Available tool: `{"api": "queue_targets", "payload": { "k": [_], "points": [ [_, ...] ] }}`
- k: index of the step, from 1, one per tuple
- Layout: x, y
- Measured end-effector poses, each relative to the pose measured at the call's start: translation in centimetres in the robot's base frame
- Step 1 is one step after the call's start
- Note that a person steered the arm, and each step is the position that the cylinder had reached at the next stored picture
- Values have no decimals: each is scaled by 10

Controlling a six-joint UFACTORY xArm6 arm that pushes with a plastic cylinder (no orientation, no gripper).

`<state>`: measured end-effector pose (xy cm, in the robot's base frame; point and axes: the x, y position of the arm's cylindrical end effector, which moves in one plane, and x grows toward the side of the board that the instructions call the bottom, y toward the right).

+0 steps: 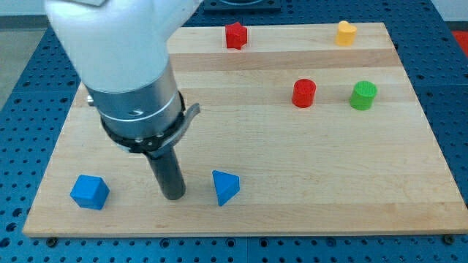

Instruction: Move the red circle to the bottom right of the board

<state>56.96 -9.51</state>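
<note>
Red circle (pixel 304 93) sits right of centre on the wooden board (pixel 329 190), toward the far side, w/ the green circle (pixel 363 96) just beside it on its right, not touching. My tip (pixel 172 196) is down at the near edge, left of centre, between the blue cube (pixel 90 191) on its left and the blue triangle-ish block (pixel 225 187) on its right, apart from both. No claw on this rig, just a plain rod, so nothing opens or holds; the tip touches no block.

Key relation: the red circle lies well to the right of and farther back than the tip. The goal corner is near-right, so I judge the tip needs to get to the circle's far-left side and push toward near-right. Risk: clipping the green circle en route. Red star (pixel 235 35) and yellow block (pixel 345 33) along the far edge look out of the way.
</note>
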Motion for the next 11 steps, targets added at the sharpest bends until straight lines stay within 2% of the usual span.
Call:
{"api": "queue_targets", "payload": {
  "k": [3, 5, 9, 11],
  "points": [
    [0, 71],
    [-17, 67],
    [-181, 70],
    [-215, 122]
  ]
}}
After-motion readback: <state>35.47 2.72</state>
